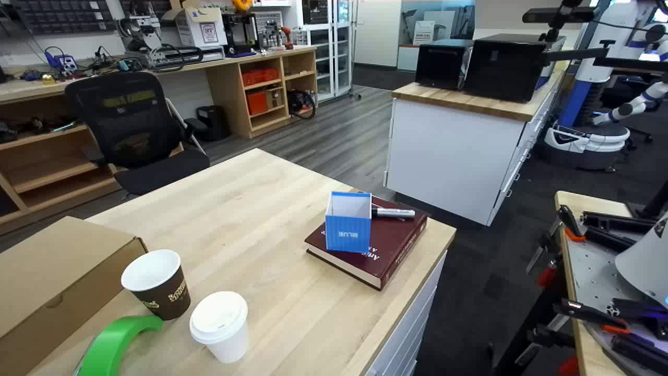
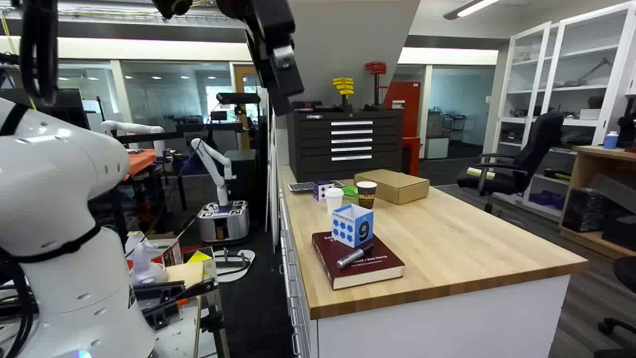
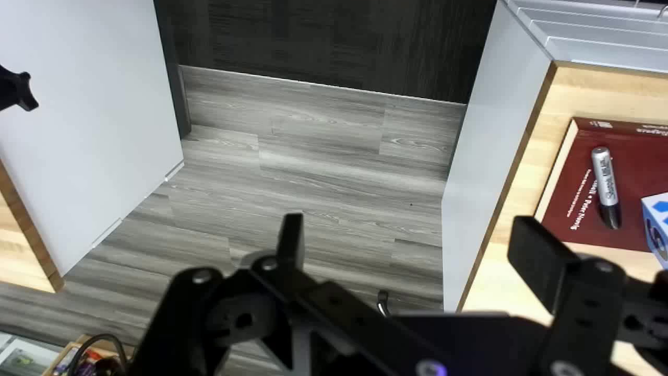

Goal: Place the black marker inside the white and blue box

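The marker (image 1: 394, 213) has a silver-grey body and a black cap. It lies on the dark red book, beside the box, and shows in both exterior views (image 2: 352, 257) and the wrist view (image 3: 605, 180). The white and blue box (image 1: 348, 233) stands open-topped on the book; its visible inside is white and bare. It also shows in an exterior view (image 2: 352, 226) and, partly cut off, at the wrist view's right edge (image 3: 656, 222). My gripper (image 3: 412, 235) is open and empty, its fingers wide apart, left of the marker in the wrist view.
The book (image 1: 402, 237) lies near a corner of the wooden table (image 2: 447, 248). A dark paper cup (image 1: 156, 282), a white lidded cup (image 1: 220, 324), a green curved object (image 1: 112, 344) and a brown cardboard box (image 1: 68, 282) stand farther along. Dark arm parts (image 2: 273, 49) hang overhead.
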You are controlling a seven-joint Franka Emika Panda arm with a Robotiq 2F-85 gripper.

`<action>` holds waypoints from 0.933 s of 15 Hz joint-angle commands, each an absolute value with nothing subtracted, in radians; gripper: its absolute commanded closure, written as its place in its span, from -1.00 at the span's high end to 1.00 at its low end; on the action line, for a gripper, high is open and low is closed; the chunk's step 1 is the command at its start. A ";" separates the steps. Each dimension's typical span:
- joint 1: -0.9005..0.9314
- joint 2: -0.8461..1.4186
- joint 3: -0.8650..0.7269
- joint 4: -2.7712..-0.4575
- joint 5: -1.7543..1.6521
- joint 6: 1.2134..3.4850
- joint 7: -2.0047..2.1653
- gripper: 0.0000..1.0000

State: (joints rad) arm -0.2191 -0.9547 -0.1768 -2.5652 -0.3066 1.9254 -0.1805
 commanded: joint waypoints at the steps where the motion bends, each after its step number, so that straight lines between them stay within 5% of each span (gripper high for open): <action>1: -0.206 -0.955 -0.184 -2.561 -0.315 1.919 -0.173 1.00; 14: -0.199 -0.943 -0.177 -2.557 -0.314 1.928 -0.169 1.00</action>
State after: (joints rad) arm -0.2177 -0.9546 -0.1768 -2.5652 -0.3066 1.9252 -0.1805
